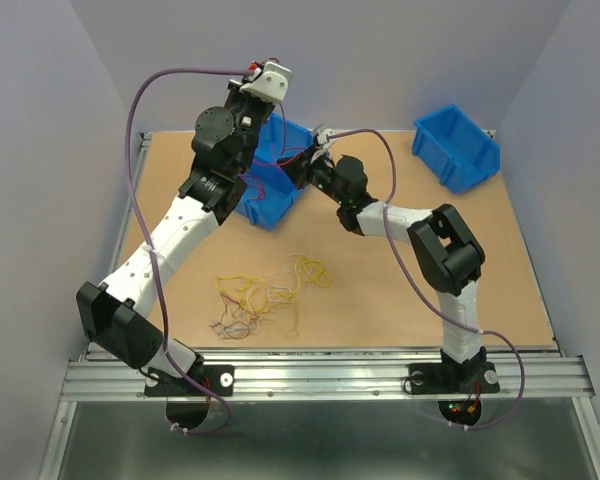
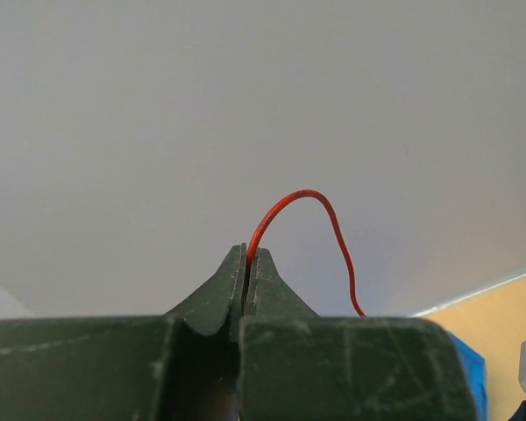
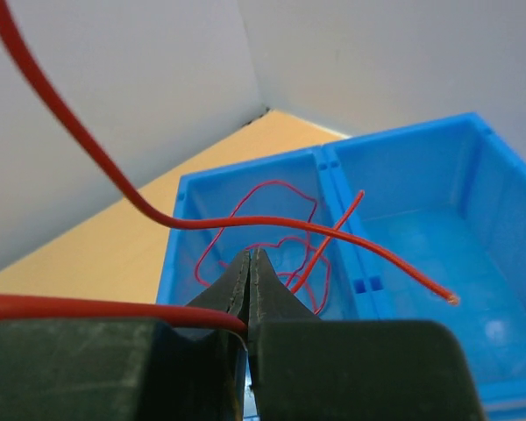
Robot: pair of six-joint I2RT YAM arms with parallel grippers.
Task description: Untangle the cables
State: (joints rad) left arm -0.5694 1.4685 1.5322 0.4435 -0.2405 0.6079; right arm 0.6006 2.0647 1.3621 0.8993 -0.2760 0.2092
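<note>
Pinched shut on a red wire (image 2: 303, 192), the left arm's fingers (image 2: 267, 281) were raised high over the far edge of the worktop (image 1: 380, 300), the strand arching up out of their tips and dropping away to the right. The right arm's fingers (image 3: 267, 281), also closed, nipped a red strand (image 3: 114, 309) that came in from their left. They were lower and nearer, just above the blue bin (image 3: 403, 132) at the far centre.

A red length (image 3: 289, 225) swept down from high on the left and crossed over the bin, its cut end hanging above the right compartment. It looked to be the same wire strung between the two arms, though the pictures did not settle that. Its long axis ran steeply from the upper fingers down towards the lower ones. More red wires (image 3: 272, 189) lay looped in the bin's left compartment, directly beyond the right fingers, so a release there would likely drop the strand among them.

The remaining cables (image 1: 265, 295), a loose tangle of yellow, red and white, lay on the near side of the worktop, well apart from both arms' fingers. The right arm's fingers looked the closer pair. A second blue bin (image 1: 458, 150) stood at the far right.
</note>
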